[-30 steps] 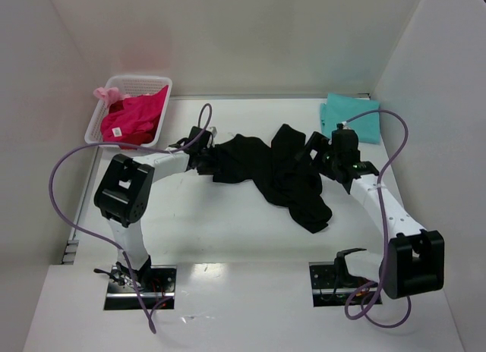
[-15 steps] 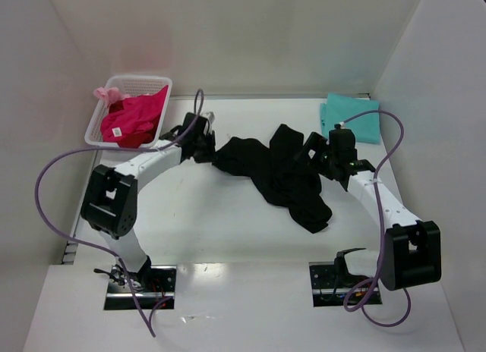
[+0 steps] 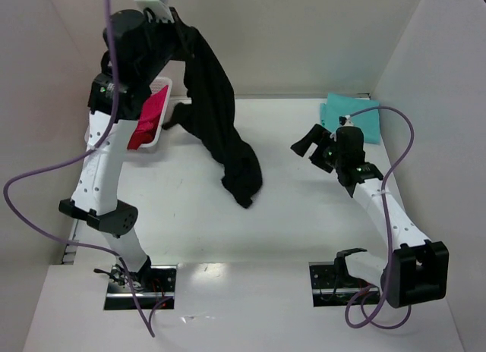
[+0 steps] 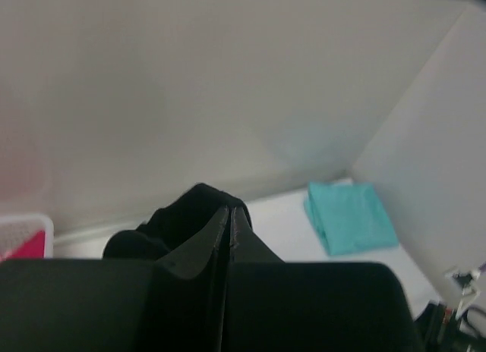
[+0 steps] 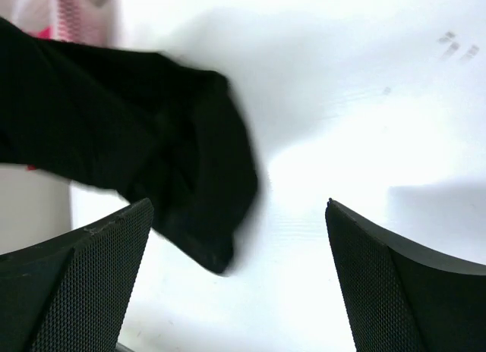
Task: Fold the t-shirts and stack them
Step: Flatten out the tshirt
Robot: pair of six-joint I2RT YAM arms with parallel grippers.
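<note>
One red and one light pink t-shirt (image 3: 150, 118) occupy basket (image 3: 159, 134); left hand (image 4: 229, 215) clamps black t-shirt (image 3: 216, 117); right hand (image 3: 313, 149) gapes.

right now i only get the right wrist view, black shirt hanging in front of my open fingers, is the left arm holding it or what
observer: yes, the left gripper is shut on the black t-shirt and raised high over the far left of the table, so the shirt hangs down from it.
operator: any folded shirt around that i could stack onto
observer: a teal t-shirt lies folded at the far right corner, just beyond your right gripper and apart from it.
</note>
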